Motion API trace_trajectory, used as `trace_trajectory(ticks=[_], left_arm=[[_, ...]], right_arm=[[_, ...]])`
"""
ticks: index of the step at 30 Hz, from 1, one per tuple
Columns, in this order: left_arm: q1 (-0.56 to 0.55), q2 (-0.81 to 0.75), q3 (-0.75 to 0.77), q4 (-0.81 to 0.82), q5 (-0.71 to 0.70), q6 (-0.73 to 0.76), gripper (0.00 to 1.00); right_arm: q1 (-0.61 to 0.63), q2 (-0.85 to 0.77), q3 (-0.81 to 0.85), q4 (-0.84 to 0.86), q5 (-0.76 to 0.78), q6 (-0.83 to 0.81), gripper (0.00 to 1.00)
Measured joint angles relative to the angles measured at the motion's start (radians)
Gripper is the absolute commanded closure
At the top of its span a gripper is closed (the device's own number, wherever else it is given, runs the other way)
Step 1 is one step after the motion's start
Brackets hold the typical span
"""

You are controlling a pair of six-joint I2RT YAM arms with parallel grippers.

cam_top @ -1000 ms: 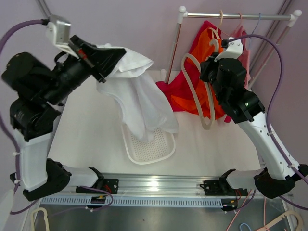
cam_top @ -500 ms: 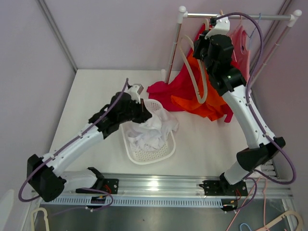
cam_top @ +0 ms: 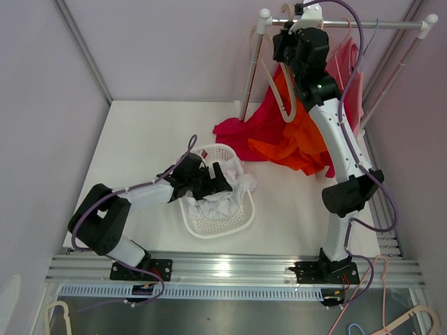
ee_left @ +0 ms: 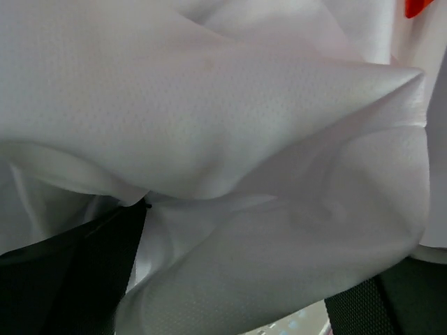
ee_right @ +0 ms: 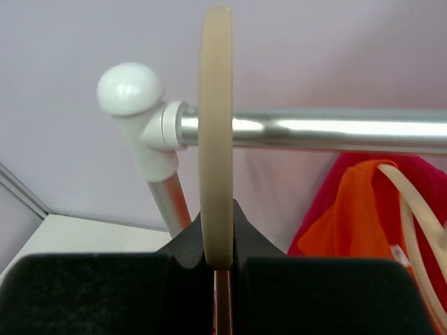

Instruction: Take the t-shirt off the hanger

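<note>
Left pincer point(cam_top: 213, 183) apart over white t-shirt point(cam_top: 227, 197) in basket point(cam_top: 216, 231); right pincer point(ee_right: 216, 259) clamps hanger point(ee_right: 215, 139).

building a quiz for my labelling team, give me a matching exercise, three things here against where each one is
1 white t-shirt
2 cream hanger
3 orange garment

a pinched in the right gripper up at the rail
b hanging under the rail, spread onto the table
c bunched in the white basket

Pairs: 1-c, 2-a, 3-b
</note>
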Motion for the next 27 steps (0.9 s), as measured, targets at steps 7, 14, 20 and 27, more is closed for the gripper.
trace_trajectory(ticks=[7, 14, 20, 27], left_arm=[[-0.035, -0.136, -0.007, -0.020, -0.029, 0.001, 0.00], [-0.196, -0.458, 0.182, -0.185, -0.158, 0.076, 0.00], [-0.211, -0.563, 0.277, -0.238, -0.213, 0.137, 0.00], [-0.282, -0.535, 0.277, -0.272, -0.273, 0.197, 0.00]], right_arm=[[-0.008, 0.138, 0.135, -0.007, -0.031, 0.010, 1.00], [-0.018, 0.172, 0.140, -0.013, -0.034, 0.040, 0.75], [-0.021, 0.124, 0.065, -0.070, -0.024, 0.059, 0.44], [-0.042, -0.053, 0.022, -0.229, -0.006, 0.053, 0.27]])
